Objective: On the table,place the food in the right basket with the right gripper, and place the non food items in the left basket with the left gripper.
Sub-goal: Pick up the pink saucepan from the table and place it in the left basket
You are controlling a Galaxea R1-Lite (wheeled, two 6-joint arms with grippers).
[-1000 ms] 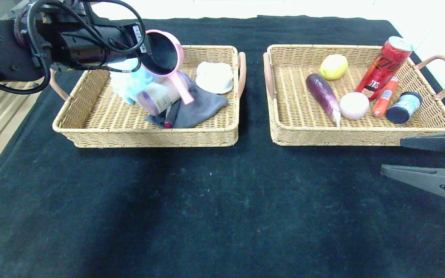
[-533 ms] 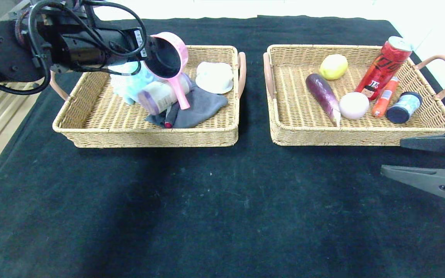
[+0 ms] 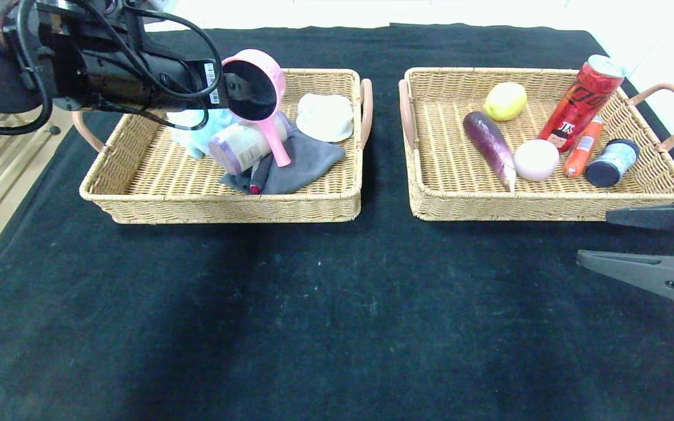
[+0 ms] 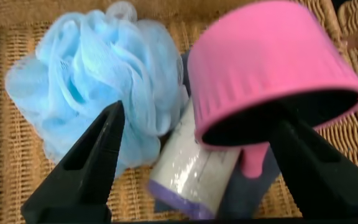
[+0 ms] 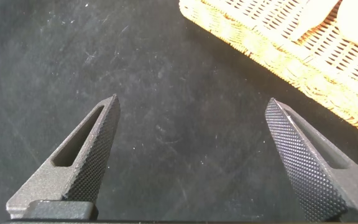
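Pink saucepan (image 3: 253,88) sits in the left basket (image 3: 138,169), at about 12 o'clock of the heap there, tipped on its side: mouth facing the head camera, handle slanting down toward 5 o'clock across the lilac bag roll (image 3: 242,146). Blue bath pouf (image 4: 98,93) lies just beside the roll at its 9 o'clock; a grey cloth (image 3: 308,161) is underneath. Left gripper (image 4: 197,162) hangs over this heap with fingers spread wide; in the left wrist view one finger is clear of the pan, the other reaches into its open mouth, so contact cannot be ruled out, but nothing looks clamped. Judgement on handling: pan looks like light, stiff plastic with a ribbed wall, smooth and apt to roll or slide off the roll; the rim or the handle root would be the firm places to pinch. Appearance: glossy pink outside, dark grey inside, long thin handle. Right gripper (image 3: 647,245) parked at 4 o'clock on the table (image 3: 337,327), fingers fully apart, empty. Food, including eggplant (image 3: 489,143) and can (image 3: 583,99), lies in the right basket (image 3: 547,204).
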